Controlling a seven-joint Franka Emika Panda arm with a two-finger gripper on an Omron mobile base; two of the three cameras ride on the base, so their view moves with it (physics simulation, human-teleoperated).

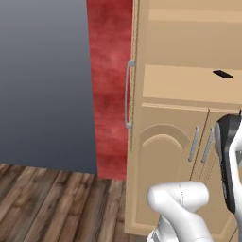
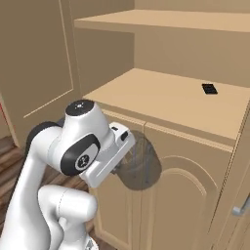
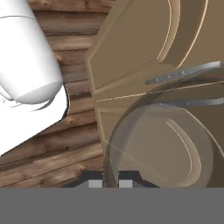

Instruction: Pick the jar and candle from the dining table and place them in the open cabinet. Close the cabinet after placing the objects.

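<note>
The hand [image 3: 110, 183] is clamped on the smoky glass jar [image 2: 139, 163], holding it low in front of the cabinet [image 2: 185, 171], against the arched lower doors and their silver bar handles [image 1: 194, 143]. Beyond and above, a small flat black object [image 2: 210, 89] lies on the open shelf [image 2: 166, 97].
</note>
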